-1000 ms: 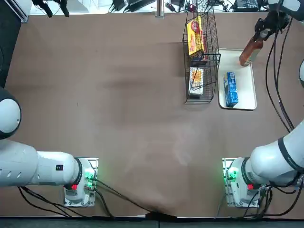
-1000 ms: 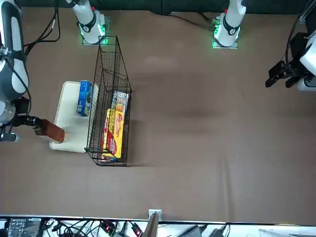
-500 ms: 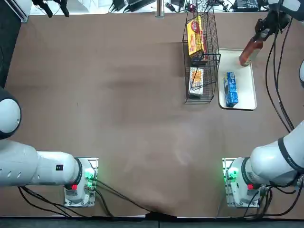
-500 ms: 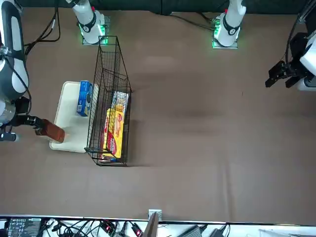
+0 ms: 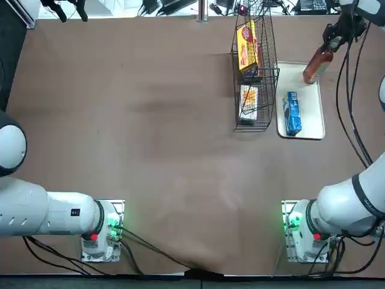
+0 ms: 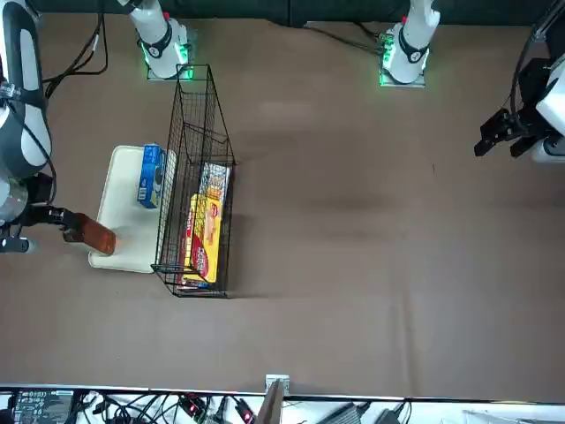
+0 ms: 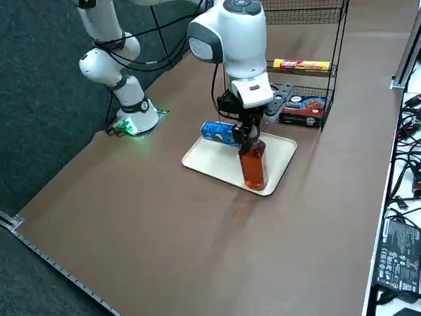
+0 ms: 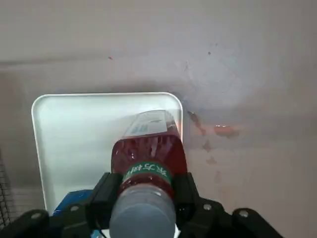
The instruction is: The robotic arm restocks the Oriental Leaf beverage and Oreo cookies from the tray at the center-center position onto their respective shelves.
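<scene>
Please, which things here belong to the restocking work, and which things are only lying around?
For the job:
- bottle of tea, between the fingers of the right gripper
- blue packet, on the tray
- black wire rack

Not for the job:
- yellow-and-red packet, in the rack
- white-and-orange packet, in the rack

White arm (image 7: pixel 227 36), rounded segments, dark grey band (image 5: pixel 362 192), long black cables (image 5: pixel 354 120). Right gripper (image 8: pixel 147 179) near tray (image 7: pixel 217 161): black, round silver screws (image 8: pixel 243 213).
</scene>
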Action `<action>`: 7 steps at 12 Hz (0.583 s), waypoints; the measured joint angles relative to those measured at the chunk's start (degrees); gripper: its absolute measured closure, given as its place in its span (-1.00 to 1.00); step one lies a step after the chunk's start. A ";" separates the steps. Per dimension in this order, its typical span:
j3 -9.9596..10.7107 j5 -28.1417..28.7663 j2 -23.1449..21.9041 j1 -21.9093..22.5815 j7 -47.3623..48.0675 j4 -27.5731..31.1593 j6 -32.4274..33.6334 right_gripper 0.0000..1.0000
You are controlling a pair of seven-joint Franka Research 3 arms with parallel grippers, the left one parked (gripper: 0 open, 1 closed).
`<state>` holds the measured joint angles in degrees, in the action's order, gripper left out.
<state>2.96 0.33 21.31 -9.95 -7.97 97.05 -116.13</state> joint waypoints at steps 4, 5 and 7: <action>-0.09 0.01 -0.41 0.25 0.00 -0.14 0.80 -0.15; -0.21 0.01 -0.84 0.34 0.00 -0.37 1.52 -0.15; -0.50 0.42 -1.96 0.44 0.03 -1.28 3.67 -0.15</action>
<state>2.46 0.75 19.34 -9.51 -7.93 95.77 -112.46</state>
